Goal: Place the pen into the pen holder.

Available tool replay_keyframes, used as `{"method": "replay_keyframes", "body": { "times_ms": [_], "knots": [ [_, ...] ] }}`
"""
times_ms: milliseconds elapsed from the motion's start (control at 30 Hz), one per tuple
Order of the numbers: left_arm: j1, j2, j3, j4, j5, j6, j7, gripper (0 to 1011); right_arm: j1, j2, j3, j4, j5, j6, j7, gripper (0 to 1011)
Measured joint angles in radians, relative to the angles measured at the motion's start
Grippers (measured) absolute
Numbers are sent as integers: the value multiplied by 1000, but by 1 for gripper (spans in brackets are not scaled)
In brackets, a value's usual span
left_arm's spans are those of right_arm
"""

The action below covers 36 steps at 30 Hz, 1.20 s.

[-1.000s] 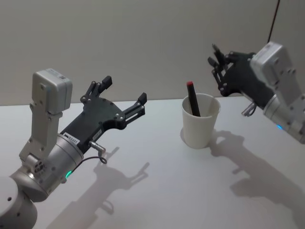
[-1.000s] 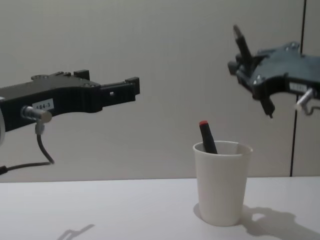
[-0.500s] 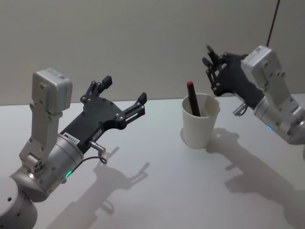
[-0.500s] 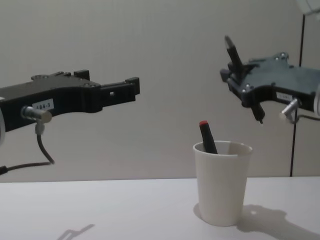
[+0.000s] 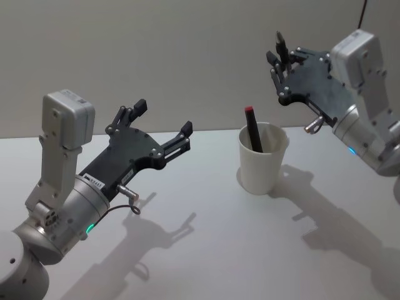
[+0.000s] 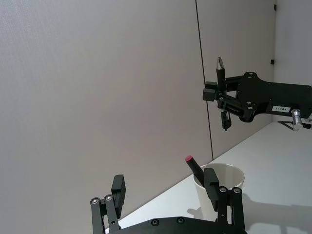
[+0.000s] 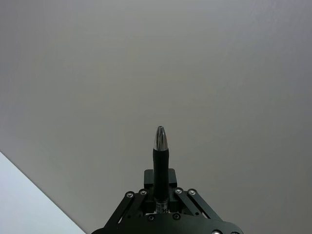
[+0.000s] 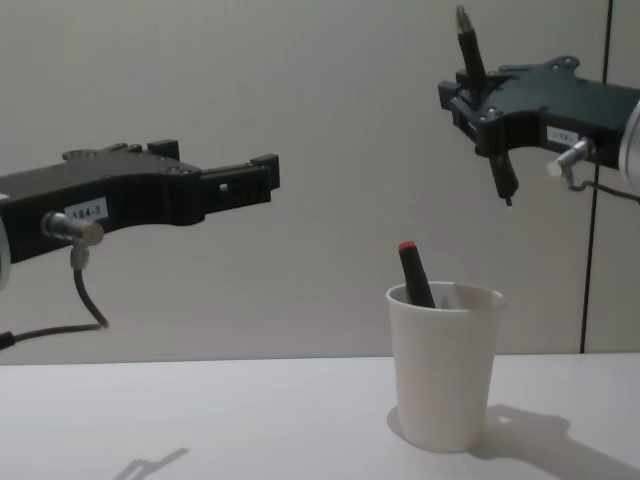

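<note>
Pen [image 8: 478,95] in right gripper [image 8: 470,100] above cup rim [image 8: 445,296]

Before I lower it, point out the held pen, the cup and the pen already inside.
held pen [image 8: 468,45], chest view, upper barrel above the right hand
cup [image 8: 444,375], chest view, front wall
red-capped pen [image 8: 412,270], chest view, barrel above rim

You are looking at a plain white pen holder [image 5: 263,157] standing on a white counter [image 5: 206,250], with a black pen capped in red [image 8: 413,272] showing inside it. The black right gripper [image 8: 480,105] is holding a black pen [image 8: 472,60] with a silver end; the left gripper [image 5: 164,129] is showing black too.
</note>
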Motion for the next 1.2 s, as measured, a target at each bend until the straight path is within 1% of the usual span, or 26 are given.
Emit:
{"method": "replay_keyframes", "body": {
  "times_ms": [67, 167, 267, 300, 400, 533, 600, 700, 800, 867, 900, 1000, 1200],
  "knots": [
    [0, 0, 0, 0, 0, 0, 0, 1001, 0, -1, 1, -6, 17, 25, 6, 137],
    [0, 0, 0, 0, 0, 0, 0, 1001, 0, -1, 1, -9, 30, 47, 13, 137],
    [0, 0, 0, 0, 0, 0, 0, 1001, -2, -2, 1, -13, 47, 84, 24, 137],
    [0, 0, 0, 0, 0, 0, 0, 1001, -2, -2, 1, -13, 47, 84, 24, 137],
    [0, 0, 0, 0, 0, 0, 0, 1001, -6, -4, -1, -14, 66, 124, 35, 137],
    [0, 0, 0, 0, 0, 0, 0, 1001, -9, -8, -5, -11, 89, 160, 46, 137],
    [0, 0, 0, 0, 0, 0, 0, 1001, -10, -10, -6, -9, 98, 168, 49, 137],
    [0, 0, 0, 0, 0, 0, 0, 1001, -12, -18, -11, 0, 132, 186, 58, 137],
    [0, 0, 0, 0, 0, 0, 0, 1001, -13, -25, -14, 7, 152, 188, 62, 137],
    [0, 0, 0, 0, 0, 0, 0, 1001, -13, -33, -19, 16, 178, 188, 69, 137],
    [0, 0, 0, 0, 0, 0, 0, 1001, -13, -33, -19, 16, 178, 188, 69, 137],
    [0, 0, 0, 0, 0, 0, 0, 1001, -14, -41, -24, 25, 198, 185, 73, 137],
    [0, 0, 0, 0, 0, 0, 0, 1001, -15, -53, -30, 40, 222, 160, 72, 137]
  ]
}}
